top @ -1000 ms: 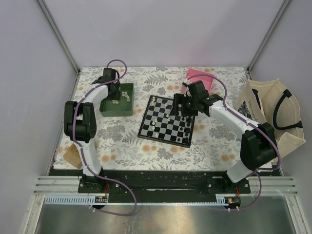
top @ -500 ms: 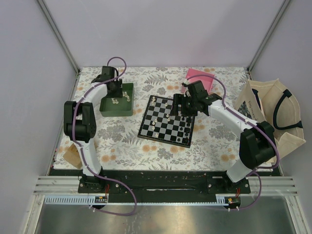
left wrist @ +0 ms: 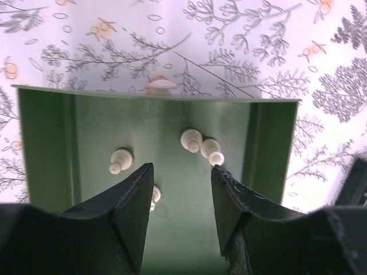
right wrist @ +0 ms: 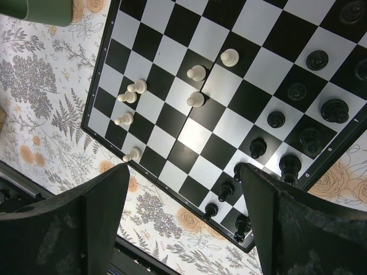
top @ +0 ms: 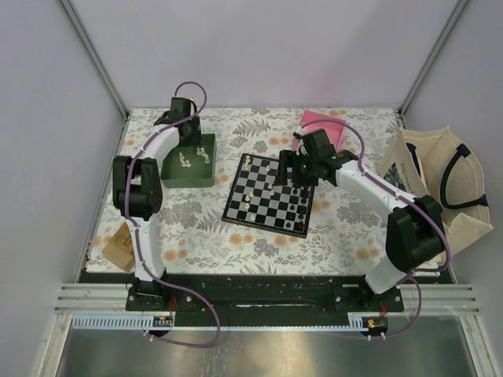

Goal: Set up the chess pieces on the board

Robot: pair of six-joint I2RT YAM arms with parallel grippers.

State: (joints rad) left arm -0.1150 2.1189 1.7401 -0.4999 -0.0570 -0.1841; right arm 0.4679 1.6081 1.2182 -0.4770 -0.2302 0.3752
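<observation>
The board (top: pixel 267 195) lies mid-table with cream pieces (top: pixel 247 161) along its left side and black pieces (top: pixel 297 206) on its right. In the right wrist view, cream pieces (right wrist: pixel 196 73) and black pieces (right wrist: pixel 276 119) stand on the board (right wrist: pixel 195 134). My right gripper (top: pixel 284 169) hovers over the board's far right part, its jaws (right wrist: pixel 184 172) wide open and empty. My left gripper (top: pixel 192 138) hangs over the green tray (top: pixel 174 177), open, with nothing between its jaws (left wrist: pixel 180 172). Several cream pieces (left wrist: pixel 191 139) lie on the tray floor (left wrist: pixel 178 200) just ahead of the fingertips.
One cream piece (left wrist: pixel 161 86) lies on the flowered cloth just beyond the tray's far wall. A pink box (top: pixel 318 124) sits behind the board. A cream tote bag (top: pixel 440 184) stands at the right edge, and a brown object (top: pixel 118 247) lies at the left edge.
My left arm has swung toward the back and right, shifting its gripper to the tray's far end. The right arm has not moved.
</observation>
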